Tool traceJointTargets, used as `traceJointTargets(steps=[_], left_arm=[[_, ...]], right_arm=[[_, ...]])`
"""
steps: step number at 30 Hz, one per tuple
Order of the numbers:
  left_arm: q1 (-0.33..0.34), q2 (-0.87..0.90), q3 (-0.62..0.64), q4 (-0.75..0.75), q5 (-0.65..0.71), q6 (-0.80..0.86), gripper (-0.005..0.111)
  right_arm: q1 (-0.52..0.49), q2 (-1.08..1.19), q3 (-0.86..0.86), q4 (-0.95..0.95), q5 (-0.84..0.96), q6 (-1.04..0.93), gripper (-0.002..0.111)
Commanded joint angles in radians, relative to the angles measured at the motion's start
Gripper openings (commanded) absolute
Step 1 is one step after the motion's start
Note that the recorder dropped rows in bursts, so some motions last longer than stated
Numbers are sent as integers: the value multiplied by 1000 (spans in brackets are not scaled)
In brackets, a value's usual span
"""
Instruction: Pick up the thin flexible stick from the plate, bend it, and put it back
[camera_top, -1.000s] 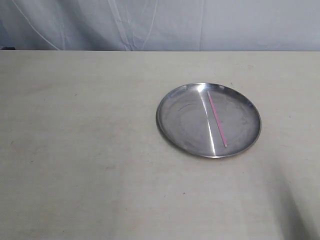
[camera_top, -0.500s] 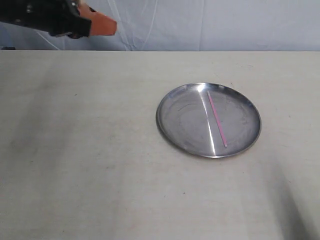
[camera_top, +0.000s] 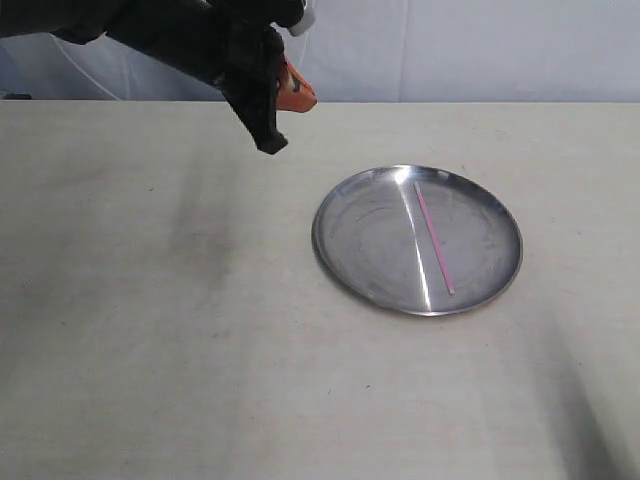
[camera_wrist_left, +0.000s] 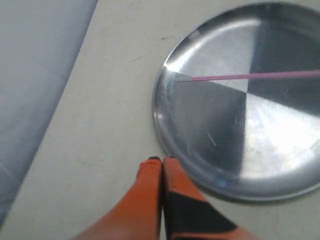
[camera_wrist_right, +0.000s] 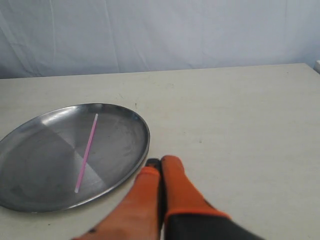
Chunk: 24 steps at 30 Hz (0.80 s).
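Observation:
The round silver plate (camera_top: 350, 250) lies right of the table's centre, and the thin pink stick (camera_top: 433, 238) rests straight on its right half. Both wrist views show the same plate (camera_wrist_left: 200, 165) (camera_wrist_right: 130, 125) and stick (camera_wrist_left: 255, 76) (camera_wrist_right: 86, 152). My left gripper (camera_top: 297, 92) hangs in the air above and to the upper left of the plate, shut and holding nothing (camera_wrist_left: 162, 161). My right gripper (camera_wrist_right: 161, 163) is shut and empty too, held well above the table. It is outside the exterior view.
A pale cloth backdrop (camera_top: 450, 50) hangs behind the table's far edge. The beige tabletop (camera_top: 150, 330) stretches bare to the left and in front of the plate. A soft shadow falls at the lower right corner.
The left arm has swung in from the upper left toward the plate, its orange tips now pointing down and right. The plate and stick have not moved.

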Motion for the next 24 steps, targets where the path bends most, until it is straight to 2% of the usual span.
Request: traceJointTargets(steps=[1,5,9,11,14,16,19,21,24], left_arm=[[10,7,-10,-12,-14,-380,0],[46,-8,-8,-33,40,-481,0],[107,-79,56,-183,43,-445,0],[137,-127,108,-259,62,-386,0],[172,-217,214,-365,93,-291,0],[185,-275,284,-406,96,-249,0],[187,-345,367,-437,81,-221,0],[187,-382,418,-473,79,-198,0],[185,-422,485,-520,81,-161,0]], right_arm=[[-6,-8,4,2,-8,1,-1],[-6,-8,4,2,-10,1,-1],[-6,-8,4,-11,-130,1,-1],[-6,-8,4,90,-299,73,-1],[-6,-8,4,392,-485,354,-1],[-6,-8,4,480,-492,387,-1],[-6,-8,-24,455,-464,384,-1],[-4,7,-85,446,-375,378,-1],[-4,158,-261,341,-161,325,-1]])
